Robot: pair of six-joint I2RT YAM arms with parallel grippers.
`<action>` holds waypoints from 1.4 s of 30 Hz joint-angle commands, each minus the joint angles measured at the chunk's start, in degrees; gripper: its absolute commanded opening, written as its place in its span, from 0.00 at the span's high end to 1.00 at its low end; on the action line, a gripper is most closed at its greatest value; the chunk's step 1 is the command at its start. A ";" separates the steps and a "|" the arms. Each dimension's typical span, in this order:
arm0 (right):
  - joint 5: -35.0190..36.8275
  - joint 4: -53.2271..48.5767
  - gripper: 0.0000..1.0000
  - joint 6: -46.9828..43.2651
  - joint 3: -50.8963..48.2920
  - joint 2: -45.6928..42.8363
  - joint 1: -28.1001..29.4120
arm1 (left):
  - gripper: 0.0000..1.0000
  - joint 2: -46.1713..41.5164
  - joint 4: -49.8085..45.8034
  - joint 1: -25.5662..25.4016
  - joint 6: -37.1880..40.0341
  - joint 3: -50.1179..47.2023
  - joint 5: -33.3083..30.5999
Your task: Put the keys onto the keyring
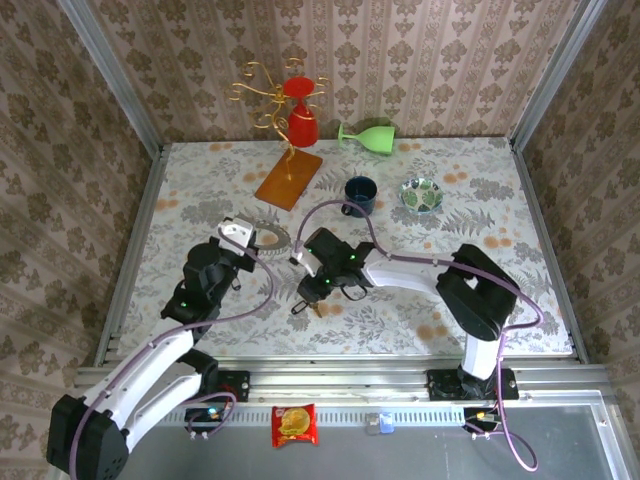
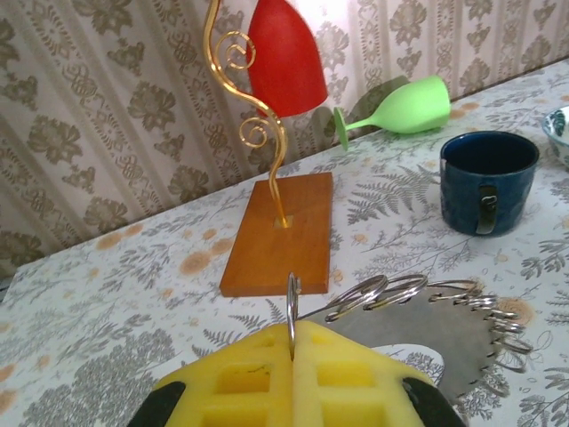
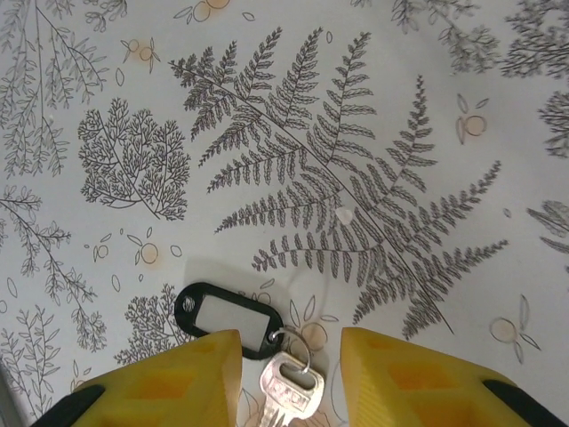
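Note:
My left gripper (image 2: 292, 331) is shut, its yellow pads pinching a thin metal split ring edge-on. That ring sits on the rim of the keyring (image 2: 427, 331), a flat grey disc with several small wire rings along its edge. From above, the left gripper (image 1: 250, 237) holds the keyring (image 1: 273, 238) left of centre. My right gripper (image 3: 292, 342) is open and low over the table, its yellow fingers either side of a silver key (image 3: 290, 398). A small ring joins the key to a black oval tag (image 3: 229, 318). From above, the right gripper (image 1: 312, 298) points down at the table's middle.
A dark blue mug (image 1: 360, 194) stands behind the grippers, a patterned bowl (image 1: 422, 194) to its right. A gold wire stand on a wooden base (image 1: 289, 178) carries a red glass (image 1: 301, 118). A green glass (image 1: 368, 135) lies at the back wall. Walls enclose three sides.

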 commanded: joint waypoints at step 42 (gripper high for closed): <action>-2.18 -10.56 1.00 -2.85 2.17 0.29 1.33 | 1.00 -2.84 -1.80 1.04 -1.67 -0.15 -2.45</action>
